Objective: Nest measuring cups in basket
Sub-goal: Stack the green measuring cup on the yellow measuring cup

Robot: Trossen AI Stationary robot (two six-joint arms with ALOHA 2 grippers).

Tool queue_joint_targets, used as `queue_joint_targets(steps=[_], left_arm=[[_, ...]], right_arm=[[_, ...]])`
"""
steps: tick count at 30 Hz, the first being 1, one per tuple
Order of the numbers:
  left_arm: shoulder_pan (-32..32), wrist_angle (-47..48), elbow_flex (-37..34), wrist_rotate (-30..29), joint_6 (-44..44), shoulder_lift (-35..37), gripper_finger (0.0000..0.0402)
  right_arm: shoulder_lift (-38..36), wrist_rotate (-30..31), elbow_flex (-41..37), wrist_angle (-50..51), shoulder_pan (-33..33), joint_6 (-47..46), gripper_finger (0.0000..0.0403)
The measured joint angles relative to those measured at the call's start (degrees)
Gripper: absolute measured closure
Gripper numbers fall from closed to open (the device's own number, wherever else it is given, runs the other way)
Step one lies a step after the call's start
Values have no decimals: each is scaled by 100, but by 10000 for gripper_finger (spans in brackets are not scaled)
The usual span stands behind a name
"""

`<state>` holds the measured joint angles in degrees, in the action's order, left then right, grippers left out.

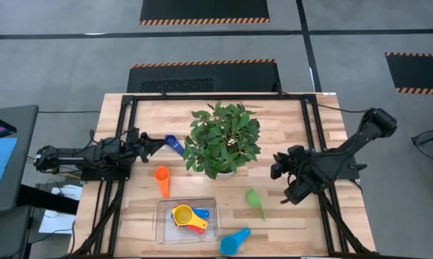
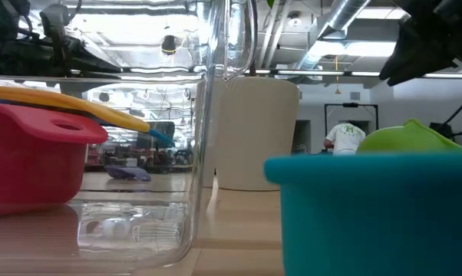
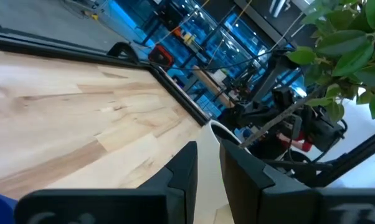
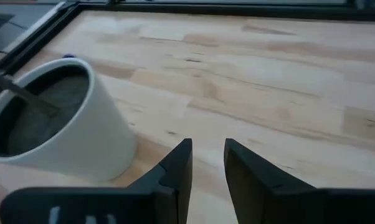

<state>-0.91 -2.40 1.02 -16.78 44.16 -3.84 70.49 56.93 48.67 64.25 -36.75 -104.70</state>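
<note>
The basket (image 1: 161, 216) stands at the near edge of the counter (image 1: 288, 129), a little left of the middle. Inside it three measuring cups are already nested: the red cup (image 1: 196, 227), the yellow cup (image 1: 183, 214) and a blue cup (image 1: 201, 213). Four cups lie outside. The orange cup (image 1: 162, 177) is just beyond the basket's far left corner, the green cup (image 1: 254, 200) is to the right of the basket, the light blue cup (image 1: 233, 242) is just beside its near right corner, and the dark blue cup (image 1: 172, 142) lies far left, close to the potted plant (image 1: 222, 139).

The left gripper (image 1: 150, 144) is well above the table, pointing level. Its fingers (image 3: 186, 171) are almost pressed together with only a thin slot between them, and nothing is seen inside. The right gripper (image 1: 279, 167) hovers to the right of the plant, farther back than the green cup. Its fingers (image 4: 181, 163) stand a little apart and hold nothing.

I think the main risk is the plant. Its leaves hang over the dark blue cup's area, so the left arm could brush them or push the white pot (image 4: 63, 118). Also, the left fingers look too narrow to take the cup's handle; they could only shove it away. The green cup lies tilted, so a grasp from the right gripper may slip.
</note>
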Motion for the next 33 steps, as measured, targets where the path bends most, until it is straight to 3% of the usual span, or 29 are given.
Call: queue_joint_targets(steps=[8,13,20,23,26,33], left_arm=[[2,-7,0,-56,-37,0,343],[2,-8,0,-57,-39,0,343],[2,-8,0,-57,-41,-2,343],[2,-7,0,-57,-117,-2,343],[0,-7,0,-58,-149,-2,343],[1,-8,0,-57,-119,-2,343]], right_arm=[[-1033,-38,-763,373,352,-287,294],[-1760,-202,-1256,-471,503,-290,294],[-2374,-1864,-1965,-3436,503,2201,298],[-2314,-1942,-2161,-4739,504,3431,301],[-2165,-1811,-2185,-5273,576,4503,301],[-1978,-1793,-2185,-5424,938,4971,301]])
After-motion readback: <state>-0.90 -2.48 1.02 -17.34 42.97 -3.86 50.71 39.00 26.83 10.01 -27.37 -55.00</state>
